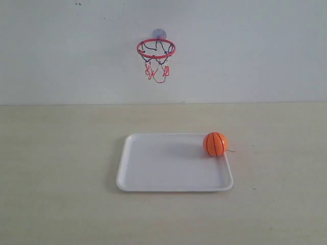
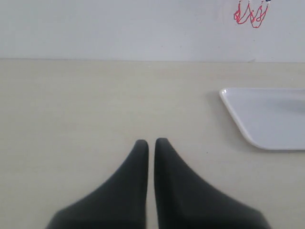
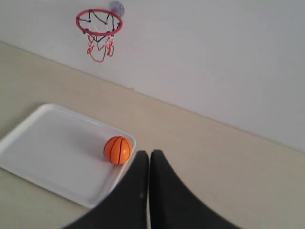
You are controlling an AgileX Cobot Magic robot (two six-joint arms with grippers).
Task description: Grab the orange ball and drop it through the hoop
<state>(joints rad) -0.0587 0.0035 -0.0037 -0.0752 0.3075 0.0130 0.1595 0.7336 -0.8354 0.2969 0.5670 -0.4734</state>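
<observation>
The left gripper is seen closed, its two dark fingers brought together with only a thin slit between them and nothing clasped. It is held over bare table, well apart from the near corner of the white tray. A scrap of the red net of the hoop is caught at the edge of that view.

The right gripper is likewise closed and empty. Just beside its tips the orange ball is seen, resting inside the white tray close to a corner. Ball and fingers do not touch.

In the exterior view the orange ball is found in the far right corner of the white tray, against the rim. The tray is laid flat on the table. The hoop is fixed to the wall by a suction cup — above and behind the tray, its net dangling.
</observation>
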